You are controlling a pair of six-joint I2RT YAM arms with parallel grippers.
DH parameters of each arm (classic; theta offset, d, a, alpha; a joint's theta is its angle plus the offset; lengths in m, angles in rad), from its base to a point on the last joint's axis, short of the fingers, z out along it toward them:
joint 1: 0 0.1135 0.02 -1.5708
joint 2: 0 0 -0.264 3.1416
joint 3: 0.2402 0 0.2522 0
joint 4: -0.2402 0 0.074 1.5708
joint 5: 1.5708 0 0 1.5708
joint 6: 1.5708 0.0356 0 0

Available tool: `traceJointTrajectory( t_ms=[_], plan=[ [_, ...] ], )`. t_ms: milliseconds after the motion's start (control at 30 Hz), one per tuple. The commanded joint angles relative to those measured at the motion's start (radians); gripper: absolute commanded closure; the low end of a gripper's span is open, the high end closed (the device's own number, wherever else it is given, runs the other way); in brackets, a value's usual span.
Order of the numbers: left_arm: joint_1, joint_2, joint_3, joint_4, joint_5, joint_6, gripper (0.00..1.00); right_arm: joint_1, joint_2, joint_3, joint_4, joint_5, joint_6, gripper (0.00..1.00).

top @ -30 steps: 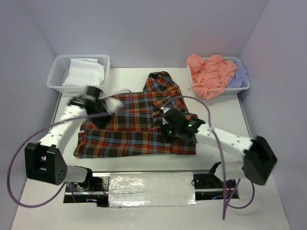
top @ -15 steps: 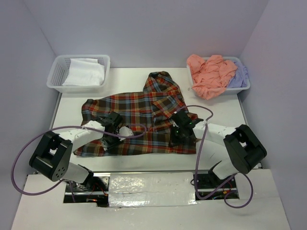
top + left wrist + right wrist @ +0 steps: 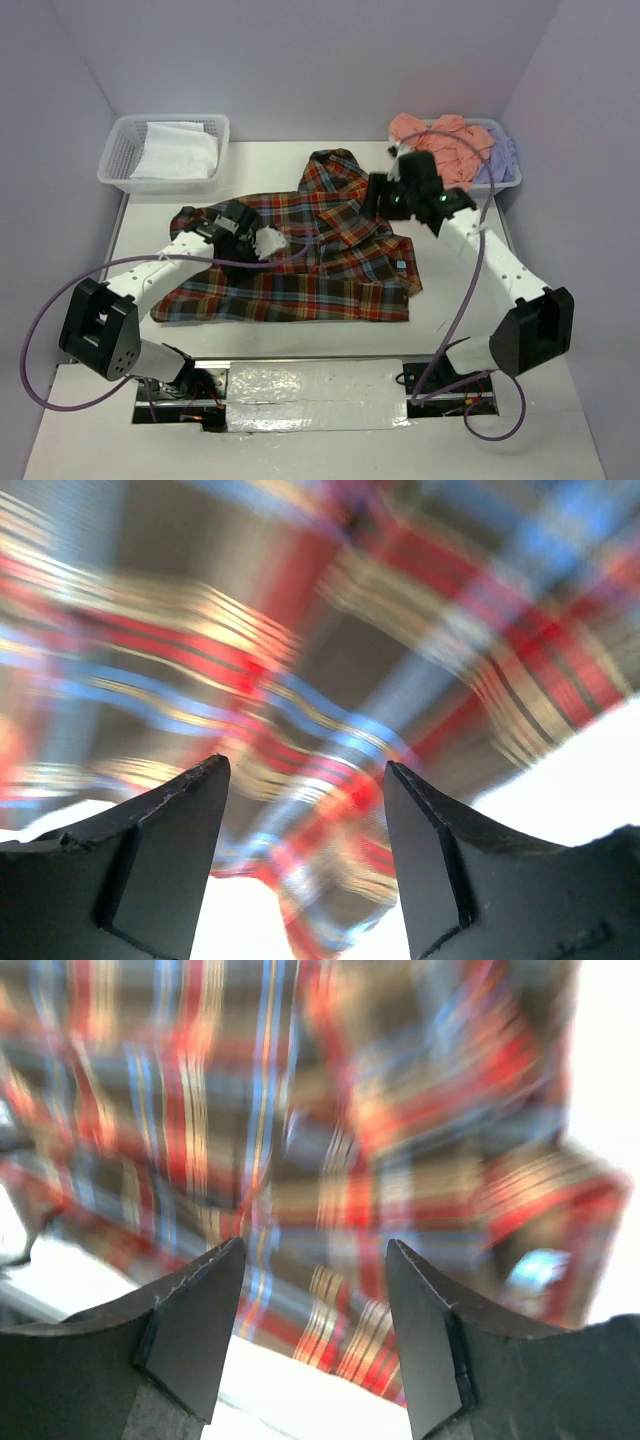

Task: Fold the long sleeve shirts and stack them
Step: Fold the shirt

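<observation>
The large plaid long sleeve shirt (image 3: 290,270) lies spread on the white table, collar toward the right. My left gripper (image 3: 238,225) hovers over its left half, jaws open with nothing between them; blurred plaid (image 3: 330,650) fills the left wrist view. Over the shirt's upper right part, my right gripper (image 3: 385,195) is raised, open and empty, with plaid cloth (image 3: 330,1110) below it. Crumpled salmon-pink shirts (image 3: 438,152) and a lavender one (image 3: 502,158) sit in the back right basket.
A white lattice basket (image 3: 120,160) at the back left holds a folded white cloth (image 3: 180,150). The back right basket (image 3: 508,185) stands just right of my right gripper. Purple cables loop around both arms. Bare table (image 3: 460,260) shows right of the shirt.
Both grippers have opened. My right gripper let go of the shirt's right side and rose toward the back right. My left gripper moved slightly lower over the shirt's left half.
</observation>
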Motion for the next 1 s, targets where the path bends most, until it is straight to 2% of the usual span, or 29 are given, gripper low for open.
traceJointTrajectory(
  t_ms=[0,133,233,333,467,767,833,867,933,967],
  plan=[
    [0.002,0.028,0.141,-0.035,0.020,0.041,0.24,-0.080,0.107,0.179,-0.119,0.023,-0.131,0.33],
    [0.002,0.113,0.314,-0.055,0.013,0.068,0.23,-0.107,0.343,0.326,-0.167,0.057,-0.169,0.33],
    [0.003,0.165,0.377,-0.149,0.013,0.120,0.23,-0.110,0.442,0.427,-0.179,0.092,-0.194,0.31],
    [0.003,0.145,0.337,-0.135,0.011,0.166,0.22,-0.110,0.523,0.473,-0.173,0.091,-0.209,0.30],
    [-0.001,0.121,0.334,-0.072,0.134,0.197,0.22,-0.110,0.626,0.545,-0.194,0.072,-0.225,0.30],
    [-0.040,0.075,0.264,0.093,0.177,0.340,0.22,-0.095,0.678,0.507,-0.168,0.126,-0.272,0.28],
    [-0.049,0.084,0.259,0.092,0.192,0.364,0.22,-0.091,0.686,0.504,-0.164,0.099,-0.275,0.35],
    [-0.061,0.085,0.259,0.092,0.200,0.375,0.22,-0.089,0.685,0.501,-0.156,0.086,-0.274,0.48],
    [-0.073,0.087,0.253,0.101,0.221,0.393,0.22,-0.089,0.671,0.475,-0.125,0.049,-0.266,0.62],
    [-0.077,0.086,0.248,0.113,0.230,0.404,0.21,-0.091,0.663,0.466,-0.116,0.023,-0.265,0.64]
  ],
)
